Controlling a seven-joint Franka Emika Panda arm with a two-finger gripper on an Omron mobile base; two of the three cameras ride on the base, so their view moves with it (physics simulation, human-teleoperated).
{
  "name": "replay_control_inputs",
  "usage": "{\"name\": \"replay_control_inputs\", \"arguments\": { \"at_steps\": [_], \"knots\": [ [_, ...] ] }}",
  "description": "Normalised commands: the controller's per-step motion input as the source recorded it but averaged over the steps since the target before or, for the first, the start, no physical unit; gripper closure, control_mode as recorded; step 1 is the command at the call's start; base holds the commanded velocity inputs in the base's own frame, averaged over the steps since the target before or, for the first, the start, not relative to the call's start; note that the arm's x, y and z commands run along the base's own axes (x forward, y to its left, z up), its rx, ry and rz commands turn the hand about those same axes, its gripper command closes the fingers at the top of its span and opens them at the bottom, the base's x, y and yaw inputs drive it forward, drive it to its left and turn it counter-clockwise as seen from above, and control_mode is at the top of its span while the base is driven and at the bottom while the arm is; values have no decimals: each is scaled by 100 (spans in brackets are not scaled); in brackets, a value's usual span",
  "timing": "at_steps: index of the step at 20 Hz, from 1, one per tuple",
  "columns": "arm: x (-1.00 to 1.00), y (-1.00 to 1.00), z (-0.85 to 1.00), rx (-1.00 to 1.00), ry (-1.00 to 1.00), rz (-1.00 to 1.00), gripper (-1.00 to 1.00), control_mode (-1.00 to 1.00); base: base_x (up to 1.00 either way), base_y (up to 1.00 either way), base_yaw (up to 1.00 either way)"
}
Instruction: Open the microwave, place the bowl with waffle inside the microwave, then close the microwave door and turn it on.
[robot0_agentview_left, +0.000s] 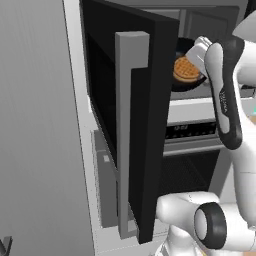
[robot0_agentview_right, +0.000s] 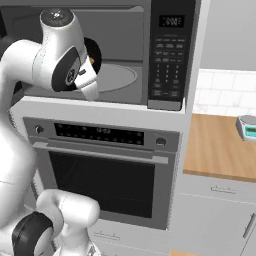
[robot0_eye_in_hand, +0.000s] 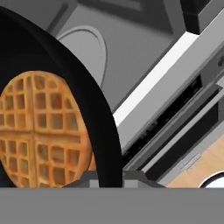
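Hand view has the gripper (robot0_eye_in_hand: 111, 178) clamped on the rim of the black bowl (robot0_eye_in_hand: 103, 109), the waffle (robot0_eye_in_hand: 41, 131) lying flat inside. Ahead of the bowl sits the microwave (robot0_agentview_right: 120, 60) cavity with its round turntable (robot0_eye_in_hand: 85, 48). To the arm's left the microwave door (robot0_agentview_left: 145, 125) stands swung wide, grey handle (robot0_agentview_left: 127, 135) outward.
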Motion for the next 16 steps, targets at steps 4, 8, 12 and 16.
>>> {"name": "replay_control_inputs", "arguments": {
  "at_steps": [4, 8, 12, 16],
  "knots": [
    [71, 36, 0, 0, 0, -8, 100, -100, 0, 0, 0],
    [77, 14, 0, 0, 2, -6, 100, -100, 0, 0, 0],
    [87, 0, -12, 0, 3, -5, 100, -100, 0, 0, 0],
    [90, 0, -28, 0, 6, -2, 100, -100, 0, 0, 0]
  ]
}}
